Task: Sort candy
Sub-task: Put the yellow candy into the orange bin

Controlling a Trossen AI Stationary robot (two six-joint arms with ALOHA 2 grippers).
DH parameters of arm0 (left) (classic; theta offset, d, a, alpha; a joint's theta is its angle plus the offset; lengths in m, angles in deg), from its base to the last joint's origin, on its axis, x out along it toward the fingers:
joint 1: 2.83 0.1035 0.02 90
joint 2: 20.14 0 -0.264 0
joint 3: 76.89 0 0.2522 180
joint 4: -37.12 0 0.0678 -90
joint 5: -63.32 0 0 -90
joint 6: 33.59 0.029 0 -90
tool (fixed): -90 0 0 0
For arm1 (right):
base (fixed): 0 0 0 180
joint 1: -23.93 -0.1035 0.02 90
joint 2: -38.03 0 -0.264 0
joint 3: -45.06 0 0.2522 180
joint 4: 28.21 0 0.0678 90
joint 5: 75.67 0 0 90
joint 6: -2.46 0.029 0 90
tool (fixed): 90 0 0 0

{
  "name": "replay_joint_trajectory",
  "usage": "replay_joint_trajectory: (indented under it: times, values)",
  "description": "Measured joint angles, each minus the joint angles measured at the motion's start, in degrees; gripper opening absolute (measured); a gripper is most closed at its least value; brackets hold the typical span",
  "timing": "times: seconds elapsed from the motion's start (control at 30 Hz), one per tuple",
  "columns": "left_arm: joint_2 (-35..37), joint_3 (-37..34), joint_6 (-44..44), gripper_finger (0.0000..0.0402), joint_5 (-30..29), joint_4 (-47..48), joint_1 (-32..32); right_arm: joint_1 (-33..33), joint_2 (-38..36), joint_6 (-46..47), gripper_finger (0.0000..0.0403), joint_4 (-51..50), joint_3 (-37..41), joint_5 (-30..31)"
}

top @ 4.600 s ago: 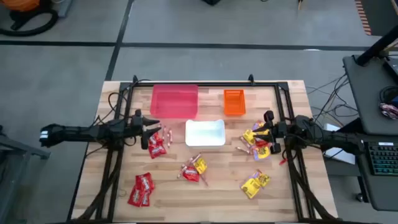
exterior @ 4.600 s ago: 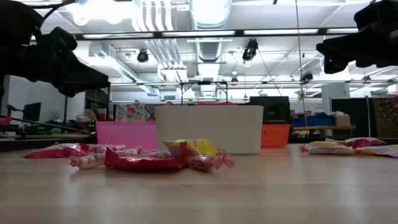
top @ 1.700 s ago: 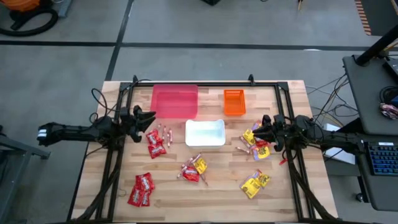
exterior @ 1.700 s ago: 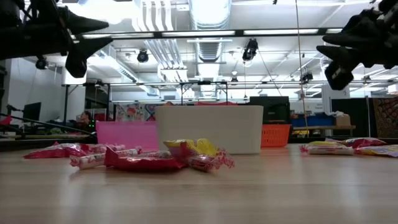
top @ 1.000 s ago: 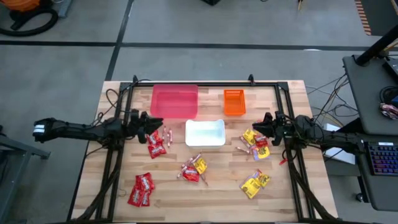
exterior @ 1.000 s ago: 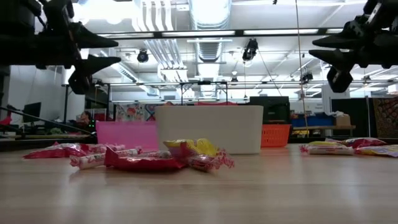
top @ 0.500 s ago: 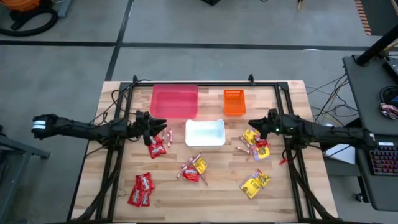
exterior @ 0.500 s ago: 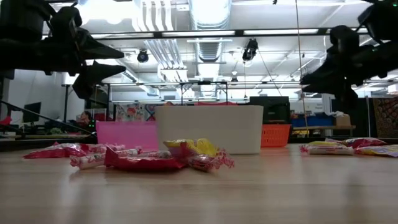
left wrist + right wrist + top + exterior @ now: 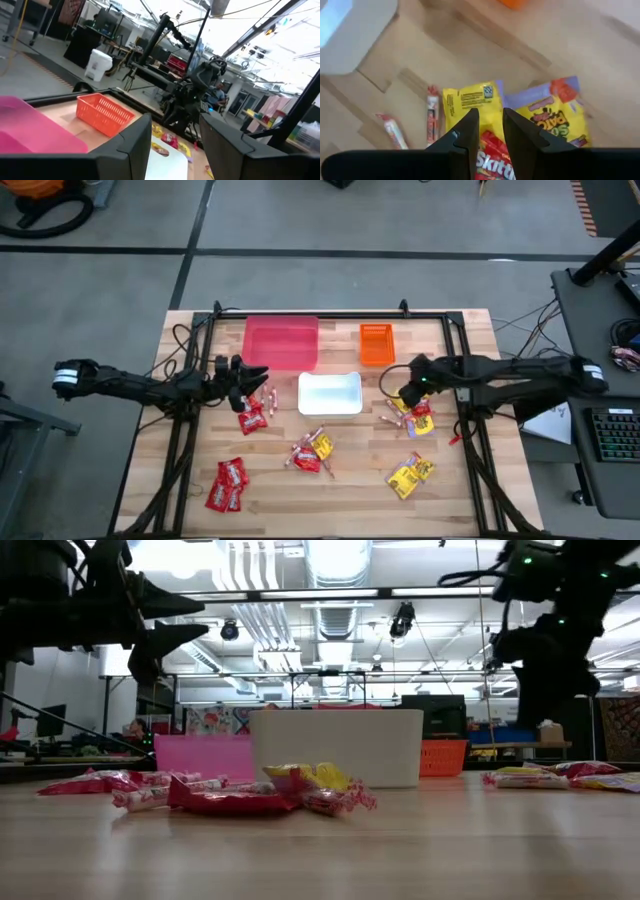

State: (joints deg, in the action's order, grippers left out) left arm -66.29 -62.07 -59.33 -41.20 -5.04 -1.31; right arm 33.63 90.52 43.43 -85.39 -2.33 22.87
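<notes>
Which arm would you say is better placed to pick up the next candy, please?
Probably the right. The right gripper points down, jaws open, directly over a yellow packet in the right-hand pile. The left gripper hangs level, aimed across the table rather than down at the candy.

Overhead and table-level cameras share the white bin (image 9: 330, 393).

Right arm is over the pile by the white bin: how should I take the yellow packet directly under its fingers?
Come straight down with the right gripper. The yellow packet lies flat on the table, its near end under a red packet; pinch across its free end, probably.
</notes>
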Motion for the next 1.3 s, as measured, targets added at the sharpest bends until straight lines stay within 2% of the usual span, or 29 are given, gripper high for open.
replay_joint_trajectory:
  times: [0.13, 0.23, 0.43, 0.57, 1.3]
  values:
    - [0.2, 0.0, 2.0, 0.0151, 0.0, 0.0, 0.0, -0.1, 7.2, -2.4, 0.0084, -1.6, -2.6, -5.8]
    - [0.2, 0.0, 2.7, 0.0151, 0.0, -0.1, 0.0, -0.1, 11.2, -2.1, 0.0104, -1.1, -4.3, -9.7]
    - [0.1, 0.0, 2.6, 0.0151, 0.0, -0.2, 0.0, -0.4, 17.4, -3.5, 0.0158, -1.0, -6.2, -9.6]
    - [0.0, 0.0, 2.4, 0.0151, 0.0, -0.2, 0.0, -0.5, 19.8, -4.1, 0.0177, -1.1, -6.4, -9.4]
    - [0.0, 0.0, 0.8, 0.0151, 0.0, -0.2, 0.0, -0.8, 29.9, -5.7, 0.0159, 5.6, -6.6, -6.6]
